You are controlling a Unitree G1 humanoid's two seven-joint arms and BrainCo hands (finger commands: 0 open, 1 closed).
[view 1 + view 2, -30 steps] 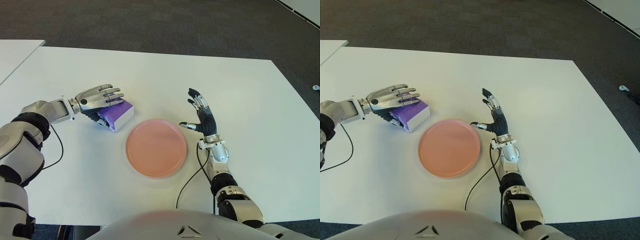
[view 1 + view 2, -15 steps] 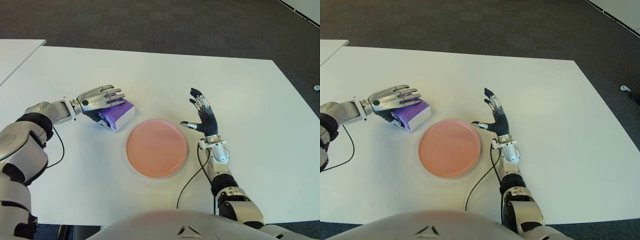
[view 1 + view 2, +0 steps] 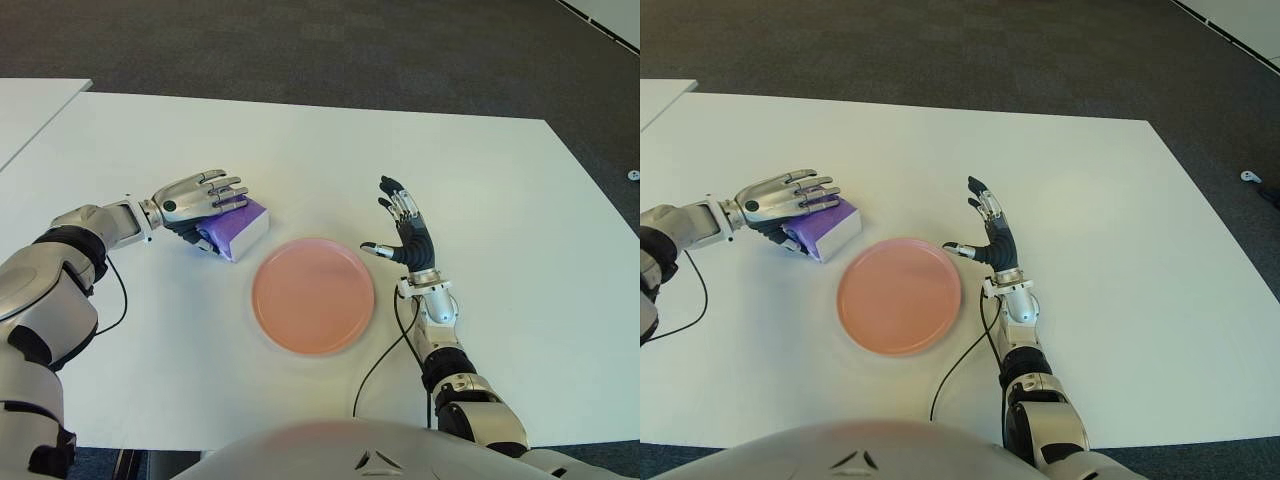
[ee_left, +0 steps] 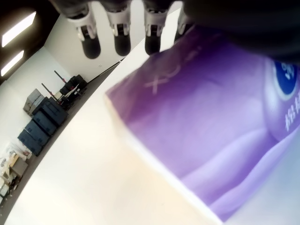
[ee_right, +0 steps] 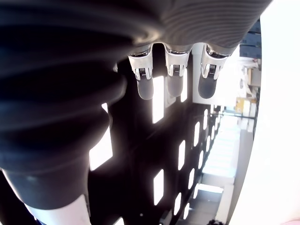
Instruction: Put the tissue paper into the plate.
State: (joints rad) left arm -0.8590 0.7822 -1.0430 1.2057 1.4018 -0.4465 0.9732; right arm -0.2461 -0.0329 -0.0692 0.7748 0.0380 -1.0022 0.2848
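Table: white table (image 3: pixel 300 150), dark carpet beyond it.
Plate: pink plate (image 3: pixel 313 295), nothing lying in it.
Tissue pack: purple tissue pack (image 3: pixel 238 226) just left of the plate, on the table.
Left hand: my left hand (image 3: pixel 195 198) is open at the tissue pack, fingers over its top.
Right hand: my right hand (image 3: pixel 405 232) stands right of the plate, fingers spread, holding nothing.
Cable: black cable (image 3: pixel 385 350) runs by the plate's right rim.
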